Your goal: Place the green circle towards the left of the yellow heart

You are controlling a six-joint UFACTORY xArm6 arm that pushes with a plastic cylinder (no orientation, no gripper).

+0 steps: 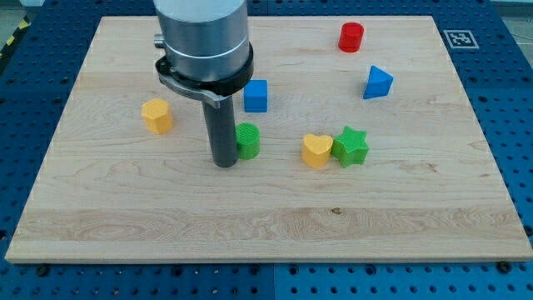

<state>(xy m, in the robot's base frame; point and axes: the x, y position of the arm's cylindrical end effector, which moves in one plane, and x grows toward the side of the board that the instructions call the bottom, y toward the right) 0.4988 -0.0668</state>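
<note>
My tip (224,164), the blunt lower end of a dark straight rod that carries no jaws and grips nothing, rests on the pale wooden board (100,208) hard against the view's left side of the small green circle block (247,140). The yellow heart block (316,151) lies off to the view's right of the circle, apart from it, with a green star block (351,146) touching its far side. A push toward the view's right looks set to close that gap.
</note>
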